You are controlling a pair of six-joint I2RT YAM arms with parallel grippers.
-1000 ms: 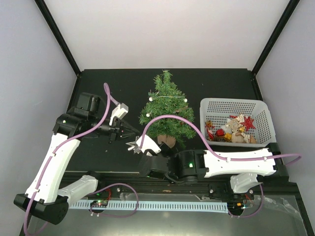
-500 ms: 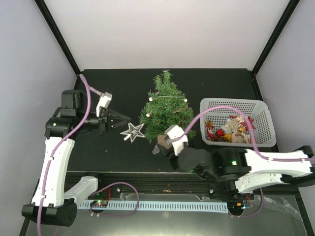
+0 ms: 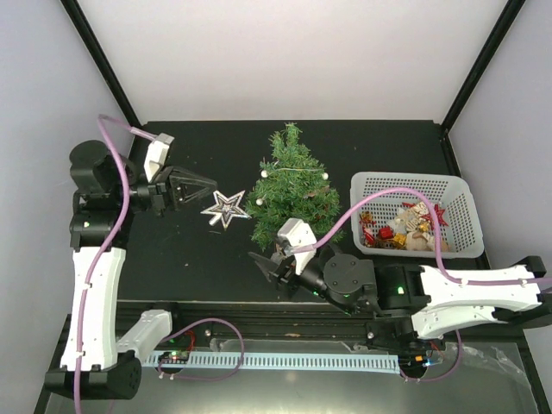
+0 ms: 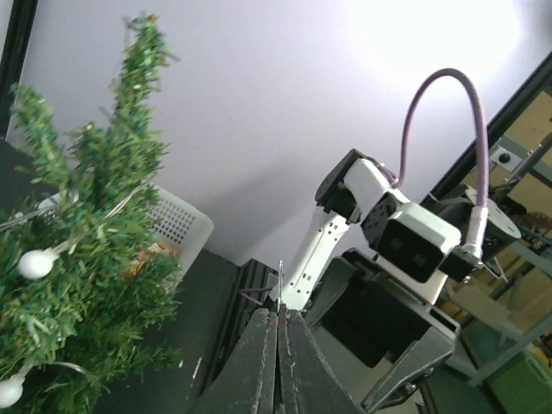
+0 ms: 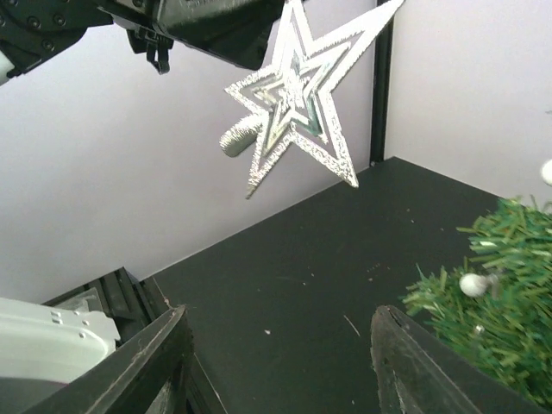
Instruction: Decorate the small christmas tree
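Small christmas tree, left gripper pinching star aloft, right gripper open

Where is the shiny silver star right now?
In the top view, the star hangs from the left fingers, just left of the little tree.

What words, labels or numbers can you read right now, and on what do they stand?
None: no readable text in any view.
The small christmas tree, the silver star and the white basket carry no writing.
The ornaments in the basket are too small to tell whether any bears print.
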